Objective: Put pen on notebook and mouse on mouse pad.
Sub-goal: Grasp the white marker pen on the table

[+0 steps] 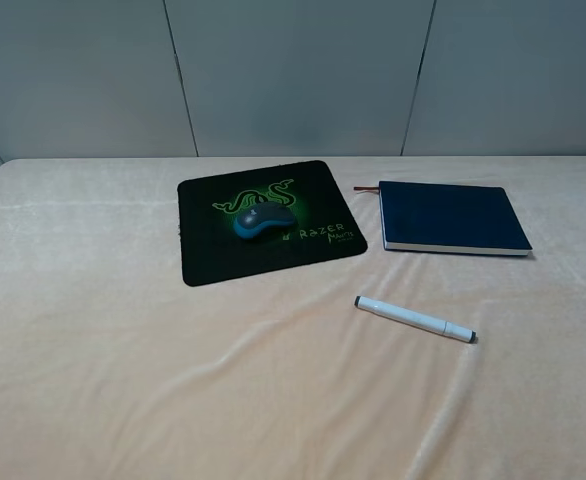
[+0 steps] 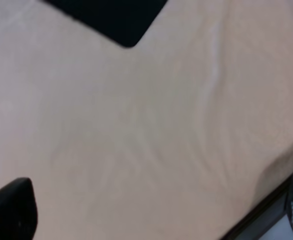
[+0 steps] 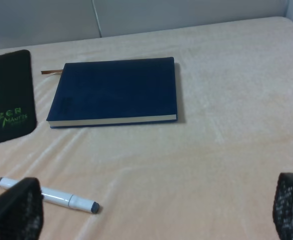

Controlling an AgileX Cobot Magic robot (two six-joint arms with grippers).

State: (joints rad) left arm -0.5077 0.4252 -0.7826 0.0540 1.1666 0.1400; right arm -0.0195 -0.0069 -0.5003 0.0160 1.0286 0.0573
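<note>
The mouse [image 1: 265,221] sat on the mouse pad [image 1: 208,265] left of centre, so that half looked done. The pen [image 1: 414,319] lay on the cloth [image 1: 123,380] at lower right, apart from the notebook [image 1: 453,217] above it. The left gripper [image 2: 151,207] and right gripper [image 3: 151,212] both gaped open, empty.

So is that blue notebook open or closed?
Closed. The notebook lies flat with its dark cover up, white page edges showing only along the near side.

I'm seeing a black mouse pad [image 1: 203,260], green snake logo [image 1: 253,195], grey-teal mouse [image 1: 264,222]. Navy notebook [image 1: 453,215], white pen [image 1: 413,319], peach cloth [image 1: 123,380].
</note>
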